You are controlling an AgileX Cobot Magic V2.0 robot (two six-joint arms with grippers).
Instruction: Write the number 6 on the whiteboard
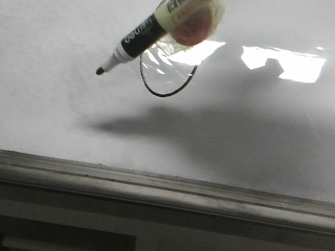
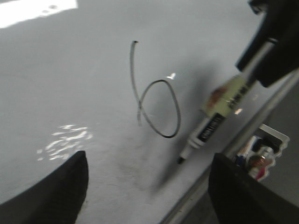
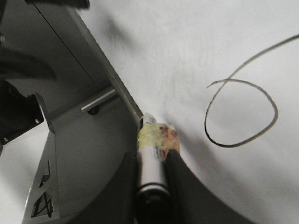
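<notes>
Front view: the right gripper [image 3: 152, 163] clamps a black-and-white marker [image 1: 154, 31], wrapped in yellowed tape, its tip held just off the whiteboard [image 1: 43, 106] to the left of the number 6 [image 1: 165, 77]. Seen from the left wrist, the number 6 [image 2: 156, 105] shows a long curved stroke closing into a round loop near the board's middle, with the marker [image 2: 210, 128] just beside it. Dark left fingers [image 2: 56, 193] stand wide apart, holding nothing. A grey ledge [image 1: 157, 187] runs along the board's lower edge.
</notes>
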